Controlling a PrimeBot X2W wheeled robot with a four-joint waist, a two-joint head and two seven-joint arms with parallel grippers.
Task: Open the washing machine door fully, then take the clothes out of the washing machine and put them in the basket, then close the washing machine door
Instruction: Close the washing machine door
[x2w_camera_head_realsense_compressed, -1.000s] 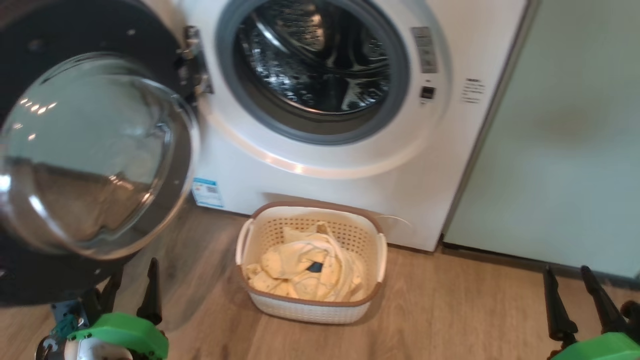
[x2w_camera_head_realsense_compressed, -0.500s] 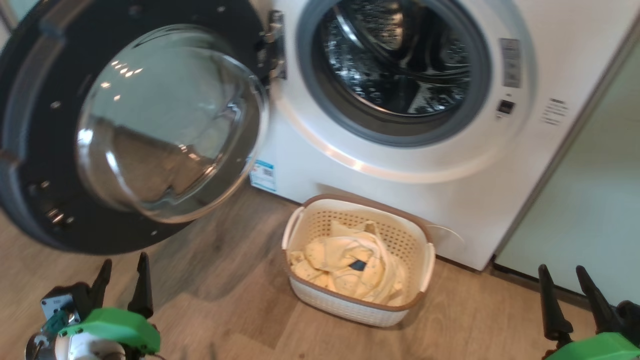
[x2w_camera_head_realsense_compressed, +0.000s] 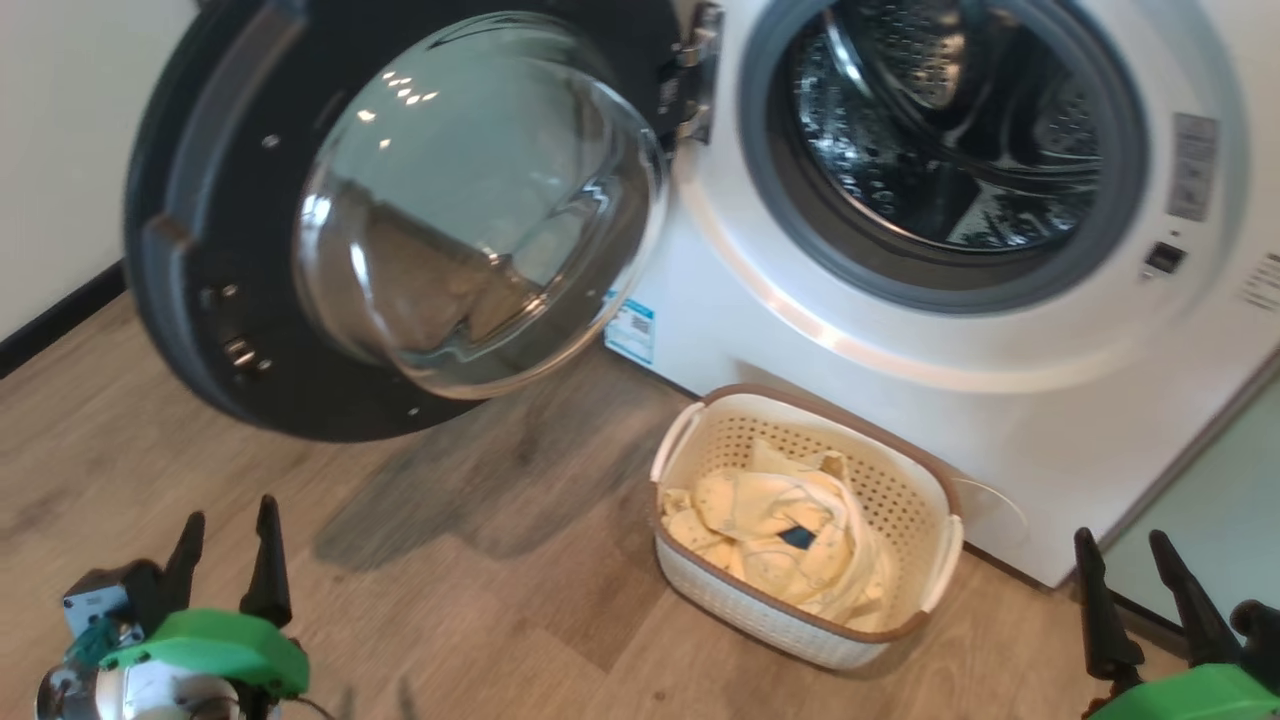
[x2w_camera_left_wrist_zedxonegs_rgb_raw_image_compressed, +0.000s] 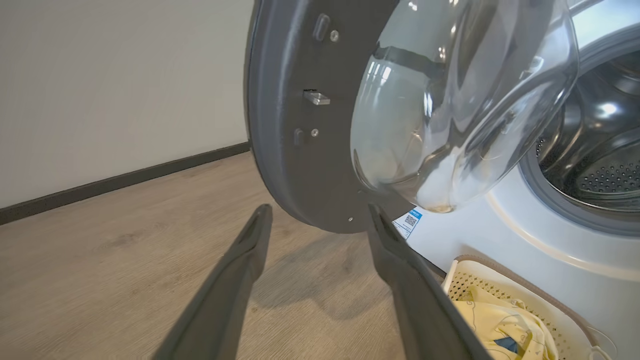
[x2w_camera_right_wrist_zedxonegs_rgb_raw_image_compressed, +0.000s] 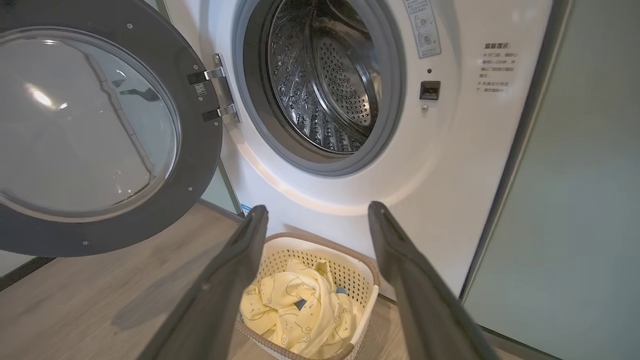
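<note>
Landmark: washing machine (x2w_camera_head_realsense_compressed: 900, 330).
- Washing machine door (x2w_camera_head_realsense_compressed: 200, 260): hinged at machine's left edge, stands open out to machine's left, away from drum (x2w_camera_head_realsense_compressed: 950, 150) opening.
- Basket (x2w_camera_head_realsense_compressed: 765, 393): on floor (x2w_camera_head_realsense_compressed: 450, 600), just before machine, below drum opening.
- Clothes (x2w_camera_head_realsense_compressed: 770, 510): in basket.
- Wall (x2w_camera_head_realsense_compressed: 60, 150): left of machine, behind door.
- Cabinet (x2w_camera_right_wrist_zedxonegs_rgb_raw_image_compressed: 590, 200): against machine's right side.
- Left gripper (x2w_camera_head_realsense_compressed: 230, 510): before machine, far left, below door.
- Right gripper (x2w_camera_head_realsense_compressed: 1118, 540): before machine's right corner.
</note>
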